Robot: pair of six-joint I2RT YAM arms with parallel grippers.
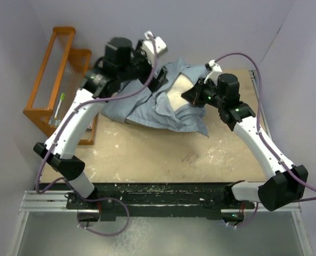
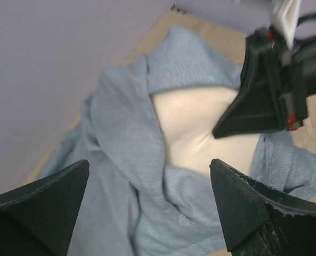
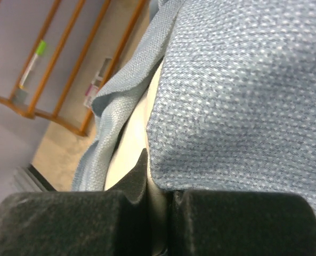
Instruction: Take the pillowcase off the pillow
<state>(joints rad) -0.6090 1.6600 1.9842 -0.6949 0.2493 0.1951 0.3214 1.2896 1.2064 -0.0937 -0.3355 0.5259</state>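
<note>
The pillowcase (image 1: 147,109) is a soft, limp blue-grey weave. It looks light, it wrinkles wherever it is touched, and it should slide over the filling rather than lift it. Only the plain face shows, rumpled into deep folds at the far middle of the desk (image 1: 163,154), beside an orange rack (image 1: 51,90). Its mouth gapes open in the middle, where a patch of the cream pillow (image 1: 175,97) lies bare. I can see no print on that patch. The pillow looks plump and yielding, so it will probably drag along unless something pins it.

My right hand (image 3: 159,205) is clenched, and from its own camera a pinch of the cream pillow runs straight down into the pads, so I judge it has the bare pillow itself. My left hand (image 2: 150,176) hangs spread wide above the folds on the other side of the gap, gripping nothing.

The best purchase, I think, is the hem around that opening — a doubled edge will not slip out of the pads the way a single layer would. I would take the near lip with the left and peel it away from the cream patch.
</note>
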